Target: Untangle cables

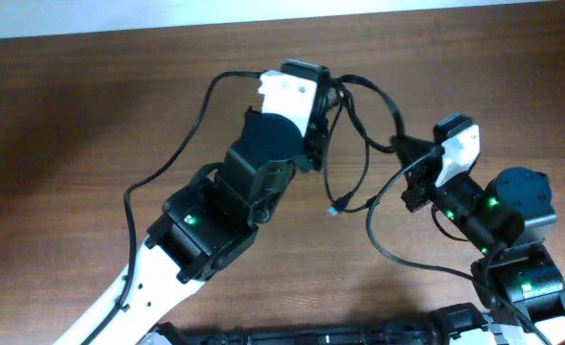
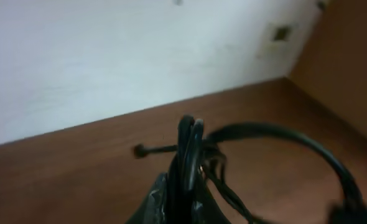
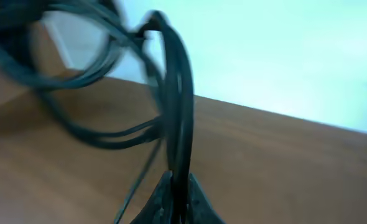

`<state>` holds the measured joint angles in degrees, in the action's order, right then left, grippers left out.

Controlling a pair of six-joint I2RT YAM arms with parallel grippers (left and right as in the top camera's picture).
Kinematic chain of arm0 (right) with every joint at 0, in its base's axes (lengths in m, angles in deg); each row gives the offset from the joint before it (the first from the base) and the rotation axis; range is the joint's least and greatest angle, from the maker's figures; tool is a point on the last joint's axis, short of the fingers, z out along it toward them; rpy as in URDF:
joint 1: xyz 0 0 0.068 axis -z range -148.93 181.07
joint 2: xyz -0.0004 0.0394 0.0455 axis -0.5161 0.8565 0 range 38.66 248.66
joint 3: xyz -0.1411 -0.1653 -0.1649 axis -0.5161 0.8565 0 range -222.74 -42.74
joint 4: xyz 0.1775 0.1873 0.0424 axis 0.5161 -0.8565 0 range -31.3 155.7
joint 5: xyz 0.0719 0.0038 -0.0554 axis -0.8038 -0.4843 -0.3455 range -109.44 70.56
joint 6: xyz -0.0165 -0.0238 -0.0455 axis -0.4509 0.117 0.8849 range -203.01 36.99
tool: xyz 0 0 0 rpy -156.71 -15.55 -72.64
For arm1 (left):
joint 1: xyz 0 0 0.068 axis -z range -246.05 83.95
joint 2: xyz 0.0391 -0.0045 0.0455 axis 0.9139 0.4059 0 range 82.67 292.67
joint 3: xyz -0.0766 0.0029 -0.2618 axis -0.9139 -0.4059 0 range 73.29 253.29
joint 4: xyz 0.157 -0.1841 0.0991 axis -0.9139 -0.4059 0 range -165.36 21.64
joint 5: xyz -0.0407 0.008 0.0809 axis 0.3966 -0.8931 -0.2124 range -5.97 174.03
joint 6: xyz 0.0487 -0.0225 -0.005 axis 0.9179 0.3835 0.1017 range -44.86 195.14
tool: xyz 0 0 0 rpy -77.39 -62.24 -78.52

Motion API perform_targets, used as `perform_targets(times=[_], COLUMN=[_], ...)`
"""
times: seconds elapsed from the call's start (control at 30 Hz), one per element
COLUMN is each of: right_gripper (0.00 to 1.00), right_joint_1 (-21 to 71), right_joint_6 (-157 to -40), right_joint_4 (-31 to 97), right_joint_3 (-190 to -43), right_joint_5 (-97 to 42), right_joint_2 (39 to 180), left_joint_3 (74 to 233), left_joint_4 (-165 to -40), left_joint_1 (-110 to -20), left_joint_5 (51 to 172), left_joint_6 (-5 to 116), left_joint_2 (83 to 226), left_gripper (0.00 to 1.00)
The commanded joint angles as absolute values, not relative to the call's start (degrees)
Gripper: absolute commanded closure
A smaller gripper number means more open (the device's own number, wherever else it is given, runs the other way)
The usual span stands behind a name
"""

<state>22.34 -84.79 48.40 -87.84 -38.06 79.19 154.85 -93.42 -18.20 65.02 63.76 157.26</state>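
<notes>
The left fingers (image 2: 162, 200) are clamping shut on a bunch of cables (image 2: 185, 146). The right fingers (image 3: 160, 205) are pinching shut on strands of the same cables. Loops are spanning between both arms over the tabletop (image 1: 72, 115).

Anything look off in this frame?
Nothing damaged or spilled. The cables hang as tangled loops between the left gripper and the right gripper, both shut on them; one plug end dangles loose.
</notes>
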Motion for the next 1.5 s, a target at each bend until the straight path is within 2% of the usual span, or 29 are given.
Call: perform_targets(times=[0.0,0.07,0.13,0.27,0.3,0.5,0.63,0.77,0.87,1.23,1.3,1.33,1.47], right_gripper=[0.93,0.85,0.71,0.51,0.47,0.46,0.27,0.13,0.09,0.08,0.05,0.0,0.01], right_joint_1=[22.1,22.1,22.1,22.1,22.1,22.1,22.1,22.1,22.1,22.1,22.1,22.1,22.1], right_joint_6=[-88.5,-88.4,-88.4,-88.4,-88.4,-88.4,-87.2,-83.2,-82.8,-82.9,-82.9,-82.9,-82.9], right_joint_4=[47.9,47.8,47.7,46.8,46.5,45.3,45.7,46.2,46.4,47.2,47.8,47.9,47.9], right_joint_3=[-88.0,-88.0,-88.0,-88.0,-88.0,-88.0,-88.0,-88.0,-88.0,-88.0,-88.0,-88.0,-88.0], right_joint_5=[-27.8,-26.9,-26.6,-26.7,-26.7,-27.9,-37.0,-44.0,-45.0,-46.4,-47.3,-47.3,-47.3], right_joint_2=[78.8,78.8,78.8,78.8,78.8,78.8,78.8,78.8,78.8,78.8,78.8,78.8,78.8], left_joint_3=[155.7,155.7,155.7,155.7,155.7,155.7,155.7,155.7,155.7,155.7,155.7,155.7,155.7], left_joint_4=[-92.9,-92.9,-92.9,-92.9,-92.8,-92.7,-92.6,-92.6,-92.7,-92.7,-92.7,-92.7,-92.7], left_joint_1=[-18.6,-18.6,-18.6,-18.6,-18.6,-18.6,-18.6,-18.6,-18.7,-18.9,-18.9,-18.9,-18.9], left_joint_5=[77.5,82.1,86.3,87.3,87.2,78.4,68.3,61.5,61.0,63.0,64.8,65.3,69.0], left_joint_6=[72.6,76.4,80.7,82.6,82.6,82.5,82.5,81.9,81.9,78.5,78.4,78.4,77.3], left_joint_2=[156.9,156.9,156.9,156.9,156.9,156.9,156.9,156.9,156.9,156.9,156.9,156.9,156.9], left_gripper=[1.0,1.0,1.0,1.0,1.0,1.0,1.0,1.0,1.0,1.0,1.0,1.0,1.0])
